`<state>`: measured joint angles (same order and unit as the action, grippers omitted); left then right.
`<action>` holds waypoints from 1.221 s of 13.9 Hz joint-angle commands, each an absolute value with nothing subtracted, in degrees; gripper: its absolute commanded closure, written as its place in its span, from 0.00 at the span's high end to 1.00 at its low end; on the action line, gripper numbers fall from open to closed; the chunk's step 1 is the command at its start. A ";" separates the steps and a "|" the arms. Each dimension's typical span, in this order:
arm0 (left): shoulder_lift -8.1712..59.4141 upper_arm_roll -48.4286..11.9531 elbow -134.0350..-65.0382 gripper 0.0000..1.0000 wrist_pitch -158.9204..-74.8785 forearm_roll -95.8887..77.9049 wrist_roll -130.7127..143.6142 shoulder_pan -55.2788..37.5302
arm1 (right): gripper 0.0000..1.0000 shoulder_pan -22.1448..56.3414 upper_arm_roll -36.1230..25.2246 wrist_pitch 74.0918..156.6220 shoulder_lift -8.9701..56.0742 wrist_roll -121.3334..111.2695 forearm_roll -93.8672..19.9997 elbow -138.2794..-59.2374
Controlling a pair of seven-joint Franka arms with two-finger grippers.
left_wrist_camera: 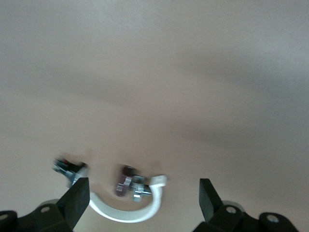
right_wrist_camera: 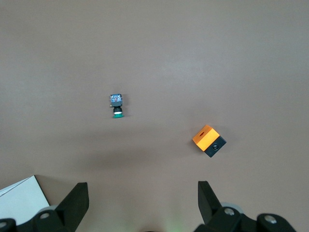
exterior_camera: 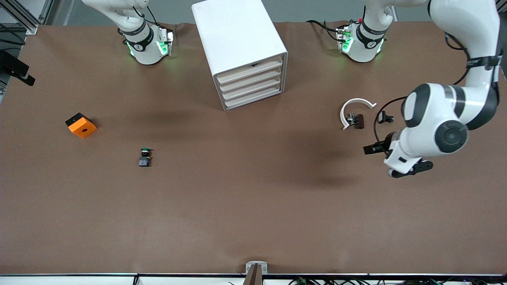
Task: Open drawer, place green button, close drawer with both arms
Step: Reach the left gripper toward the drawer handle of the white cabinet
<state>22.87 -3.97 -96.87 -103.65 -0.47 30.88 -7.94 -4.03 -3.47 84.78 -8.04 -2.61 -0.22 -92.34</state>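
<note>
All four drawers in the white cabinet look shut, fronts flush, so I judge nothing of the task is done yet. The button lies on its side on the bare brown surface, green cap pointing away from the front camera, nearer that camera than the cabinet and toward the right arm's end. My right wrist view shows it too, well apart from the orange cube, which lies closer still to that end.

Left claw hangs over the surface at the left arm's end, fingers spread wide, holding nothing. Below it I see the white curved strip with a small dark clip touching it, and a second clip just beside. That's clutter, not my target.

Right claw is also spread open and empty, up high over the surface well away from the cabinet, whose corner shows in its wrist view. The right arm appears only as its base and claw in the front view; it seems to be waiting.

The button lies at the right arm's end, so I'd guess that arm picks it while the left works the drawer.
</note>
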 commanded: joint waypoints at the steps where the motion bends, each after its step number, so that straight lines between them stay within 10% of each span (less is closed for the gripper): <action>1: 28.90 -7.55 -89.40 1.00 -98.37 -2.98 42.50 -8.17 | 1.00 -3.78 -3.43 84.90 -9.49 -2.20 0.53 -93.52; 17: 49.03 -16.79 -81.56 1.00 -81.76 -28.90 110.97 -8.26 | 1.00 -3.78 -3.43 84.81 -9.49 -2.20 0.53 -93.52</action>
